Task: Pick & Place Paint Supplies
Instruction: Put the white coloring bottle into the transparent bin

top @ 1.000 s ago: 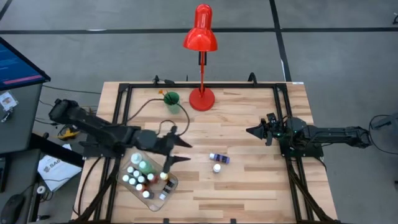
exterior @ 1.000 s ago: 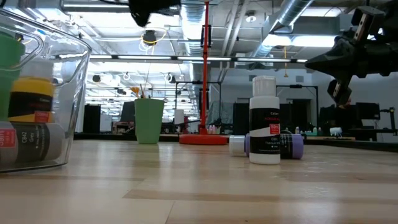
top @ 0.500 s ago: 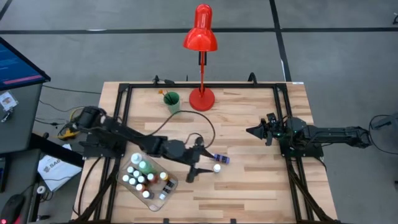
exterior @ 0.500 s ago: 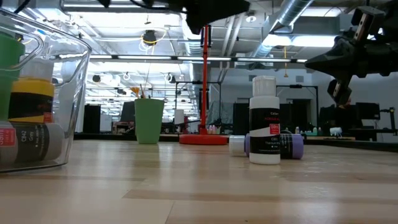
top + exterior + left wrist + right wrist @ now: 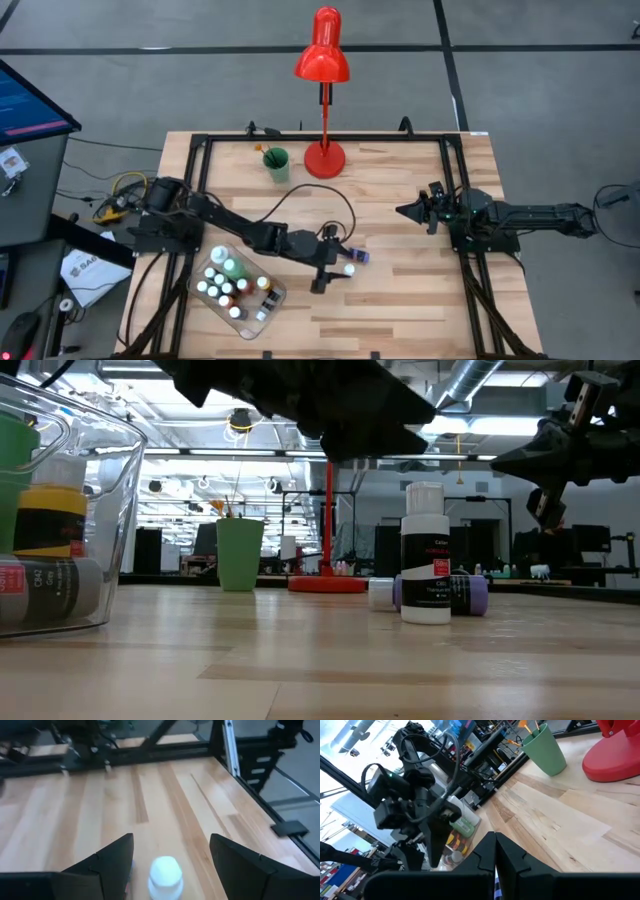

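The left gripper (image 5: 333,268) is hanging with its two fingers (image 5: 107,862) spread wide, and the white cap of the upright white paint bottle (image 5: 165,876) is sitting in the open gap between them, a little ahead of the tips and apart from both pads. That is the relation the coming move seems to turn on: the bottle is standing on its base with its long axis vertical, so the fingers are straddling it from either side of the cap and look to need only a short advance and descent before closing. In the high view the same bottle (image 5: 349,270) is showing just beyond the gripper's tips, toward the middle of the wooden table (image 5: 400,300). Touching it or just behind it, the purple paint bottle (image 5: 455,594) is lying on its side, its long axis running flat along the table, so a careless close could nudge it. Farther back toward the left arm's base, the clear plastic tray (image 5: 270,312) is holding many small white-capped bottles, including a larger green one. The right gripper (image 5: 408,211) is waiting well apart at the table's right side, its fingers pressed together and empty, leaving the left arm clearly the nearer one.
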You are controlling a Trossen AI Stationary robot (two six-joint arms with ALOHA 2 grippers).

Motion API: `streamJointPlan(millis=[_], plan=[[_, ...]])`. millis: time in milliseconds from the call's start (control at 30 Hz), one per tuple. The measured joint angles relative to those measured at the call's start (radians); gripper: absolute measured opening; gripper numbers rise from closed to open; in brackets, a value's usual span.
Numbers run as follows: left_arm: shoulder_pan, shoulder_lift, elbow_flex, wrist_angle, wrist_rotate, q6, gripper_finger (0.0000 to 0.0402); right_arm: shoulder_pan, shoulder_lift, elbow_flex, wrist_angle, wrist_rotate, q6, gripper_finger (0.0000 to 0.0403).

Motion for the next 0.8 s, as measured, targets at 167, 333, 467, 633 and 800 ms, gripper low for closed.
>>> streamJointPlan(millis=[167,333,467,633,800], plan=[[0.000,0.038,0.000,-0.006,0.032,0.000,0.0253,0.000,0.000,0.000,-0.001,0.000,0.000,0.0000],[0.010,0.051,0.001,0.004,0.028,-0.001,0.0253,0.000,0.000,0.000,0.000,0.000,0.000,0.0000],[0.023,0.074,0.005,-0.001,0.040,-0.001,0.0253,0.000,0.000,0.000,0.000,0.000,0.000,0.0000],[0.018,0.123,0.050,0.000,0.069,0.000,0.0253,0.000,0.000,0.000,0.000,0.000,0.000,0.0000],[0.019,0.123,0.061,-0.015,0.073,0.000,0.0249,0.000,0.000,0.000,0.000,0.000,0.000,0.0000]])
